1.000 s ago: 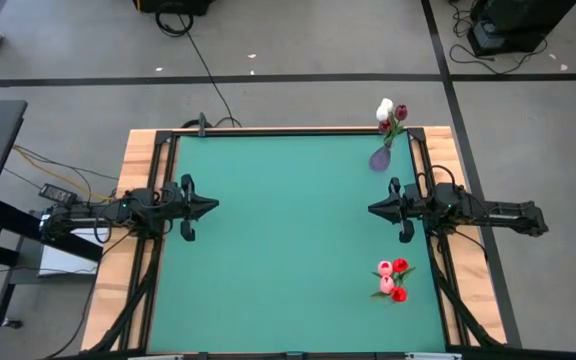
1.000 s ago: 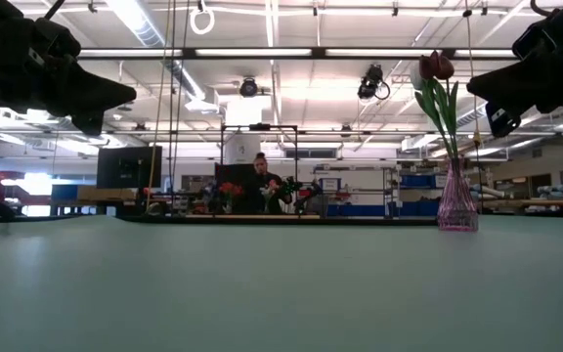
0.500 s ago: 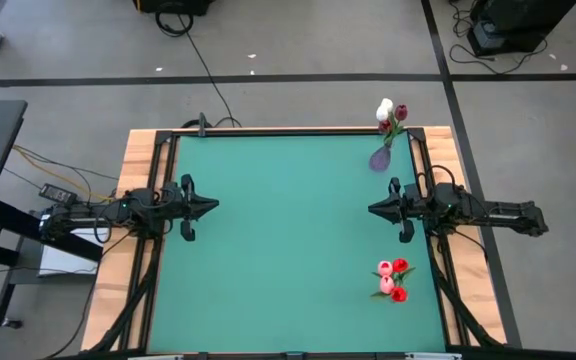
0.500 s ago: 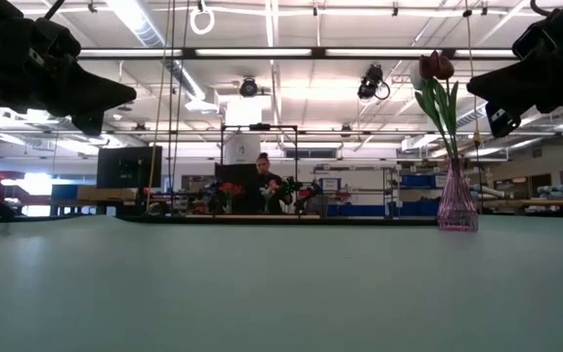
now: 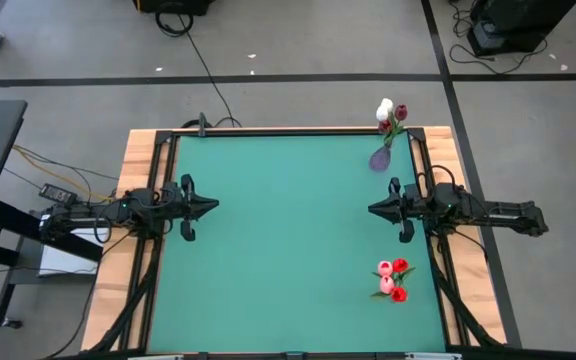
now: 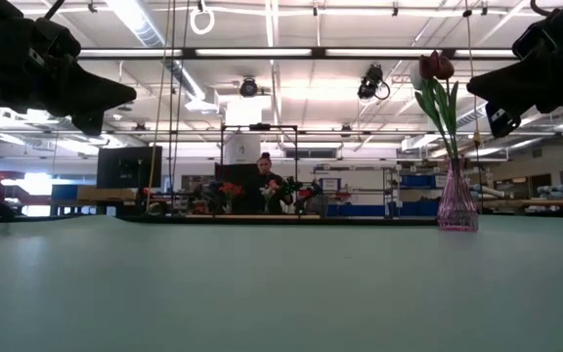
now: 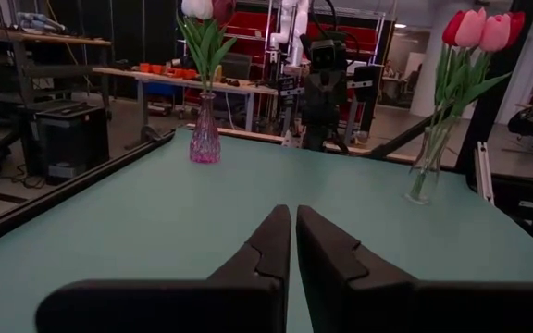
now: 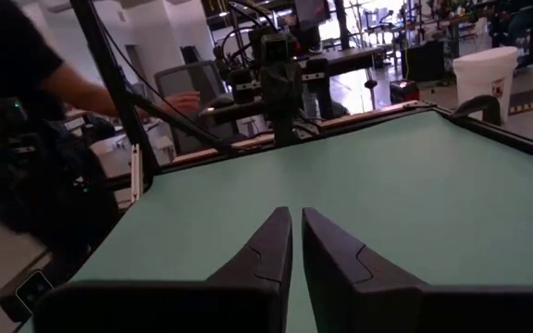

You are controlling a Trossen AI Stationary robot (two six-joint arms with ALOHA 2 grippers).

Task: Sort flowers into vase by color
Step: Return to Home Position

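A purple glass vase [image 5: 379, 158] stands on its base near the table's far right corner, holding white and dark red tulips [image 5: 391, 112]; the low view shows it [image 6: 456, 200] upright. Pink and red tulips [image 5: 392, 280] stand in a clear vase [image 7: 424, 180] near the right near side. My left gripper [image 5: 213, 206] hovers shut at the table's left side, pointing right. My right gripper [image 5: 372, 208] hovers shut at the right side, pointing left, between the two vases. Neither touches anything.
The green table top [image 5: 278, 240] is bare between the arms. Black rails [image 5: 163, 280] and wooden borders run along the left and right edges. A person [image 8: 26, 111] stands beyond the near edge, a hand [image 8: 179, 100] reaching out.
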